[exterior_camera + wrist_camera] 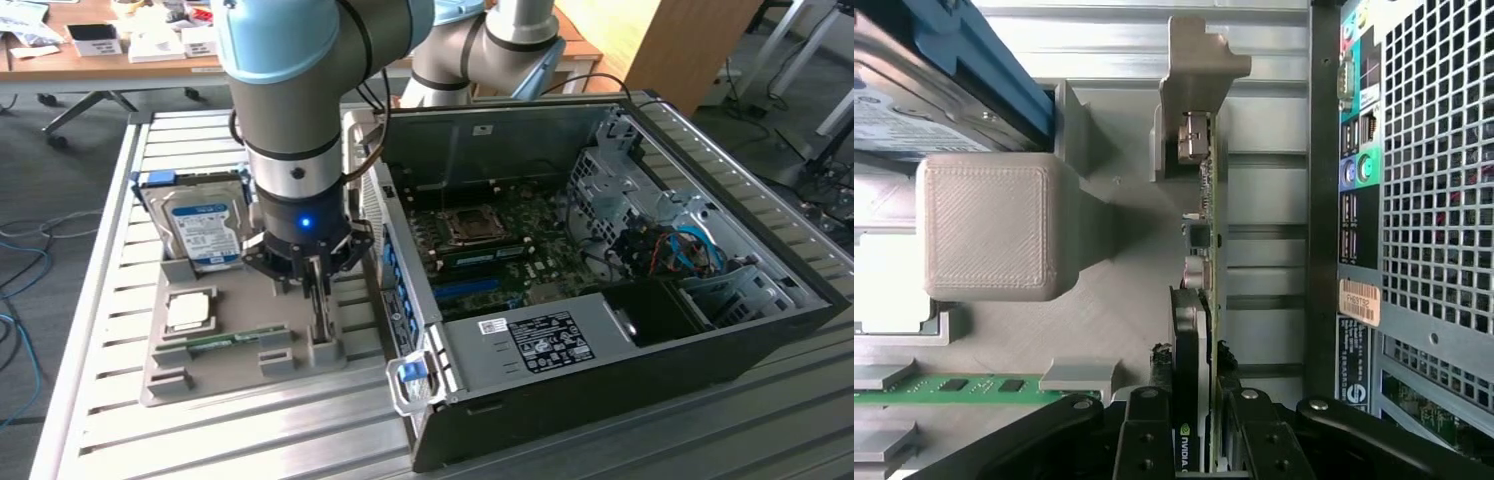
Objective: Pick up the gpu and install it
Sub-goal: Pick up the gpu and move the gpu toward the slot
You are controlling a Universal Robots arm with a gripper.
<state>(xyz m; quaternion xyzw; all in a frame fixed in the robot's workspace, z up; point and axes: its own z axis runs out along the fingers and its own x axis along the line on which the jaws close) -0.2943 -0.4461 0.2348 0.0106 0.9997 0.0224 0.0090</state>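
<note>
The gpu [1200, 250] stands on edge in a slot of the grey parts tray [1124, 330], with its silver bracket [1199, 70] at the far end. My gripper [1194, 445] straddles the near end, and its black fingers [1146, 430] press the card from both sides, against the black cooler and the green board. In the exterior view my gripper [315, 278] hangs straight down over the tray [240, 378], and the gpu [322, 325] shows as a thin upright strip just below it, still seated in the holder.
The open computer case [601, 250] lies beside the tray at the exterior view's right, motherboard [481, 250] exposed; its rear panel [1414, 200] is close to the card. The tray also carries a hard drive [200, 225], a processor [187, 310] and a green memory stick [234, 338].
</note>
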